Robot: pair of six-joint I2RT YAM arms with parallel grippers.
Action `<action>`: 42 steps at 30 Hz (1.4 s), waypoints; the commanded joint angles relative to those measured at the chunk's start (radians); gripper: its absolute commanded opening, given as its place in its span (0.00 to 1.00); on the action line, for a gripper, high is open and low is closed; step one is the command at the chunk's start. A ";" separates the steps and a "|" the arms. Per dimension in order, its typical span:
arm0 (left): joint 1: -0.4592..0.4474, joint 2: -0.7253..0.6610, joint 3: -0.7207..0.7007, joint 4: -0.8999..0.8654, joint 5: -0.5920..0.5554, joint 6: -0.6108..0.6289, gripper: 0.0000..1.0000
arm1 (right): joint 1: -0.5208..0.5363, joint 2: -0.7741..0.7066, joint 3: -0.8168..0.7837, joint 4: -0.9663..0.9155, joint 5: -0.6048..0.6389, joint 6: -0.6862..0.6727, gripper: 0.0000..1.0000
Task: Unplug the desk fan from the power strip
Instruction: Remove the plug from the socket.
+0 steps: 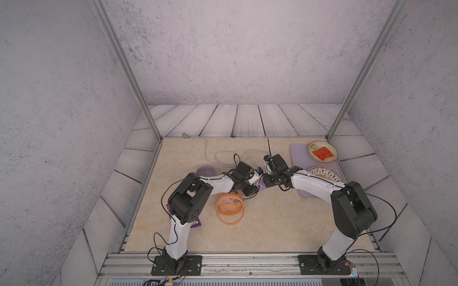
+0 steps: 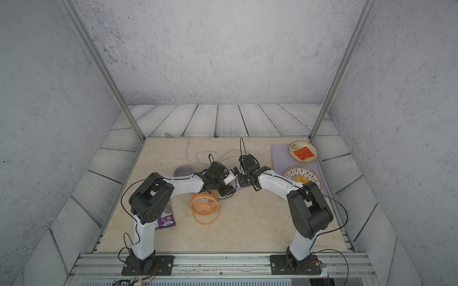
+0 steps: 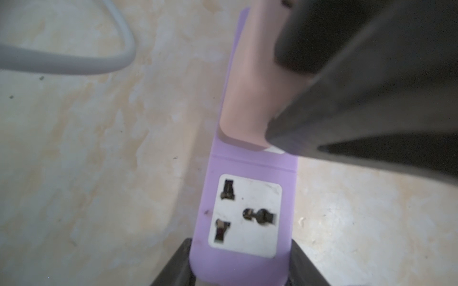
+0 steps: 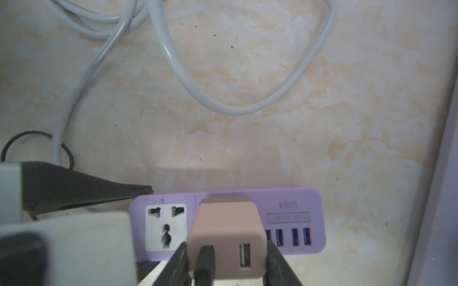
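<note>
The left gripper [image 3: 240,241] was clenched on one end of the strip [image 3: 250,163]. Its fingers [image 3: 177,265] pressed against both long sides beside a free white socket, holding the lilac bar flat on the table [image 3: 86,161]. The right gripper [image 4: 226,247] grasped the plug [image 4: 224,222], a pale pink block that sat on the strip's other socket. It had a finger on each flank, and a black cord [image 4: 204,262] entered the block's face next to an open port. In the left wrist view a sliver of white socket face showed under the block's edge, and whether the pins were fully home could not be told. The fan [image 1: 229,204] stood on its hoop stand in both top views, near the middle of the table, on the robot's side of the strip and partly under the left forearm. The strip's whitish cable [image 4: 188,76] lay in loops toward the back wall. A bowl [image 1: 206,170] sat beyond the left forearm, and a tray [image 1: 297,153] bearing two plates [image 1: 322,149] lay to the right.
</note>
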 commanded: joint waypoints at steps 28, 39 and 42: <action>-0.053 -0.003 0.001 -0.075 0.044 0.050 0.00 | -0.007 -0.038 0.059 0.070 -0.059 0.022 0.36; -0.053 -0.001 0.003 -0.079 0.046 0.050 0.00 | 0.007 -0.033 0.063 0.055 -0.019 0.019 0.36; -0.053 -0.003 0.003 -0.078 0.043 0.050 0.00 | 0.003 -0.045 0.055 0.056 -0.018 0.017 0.36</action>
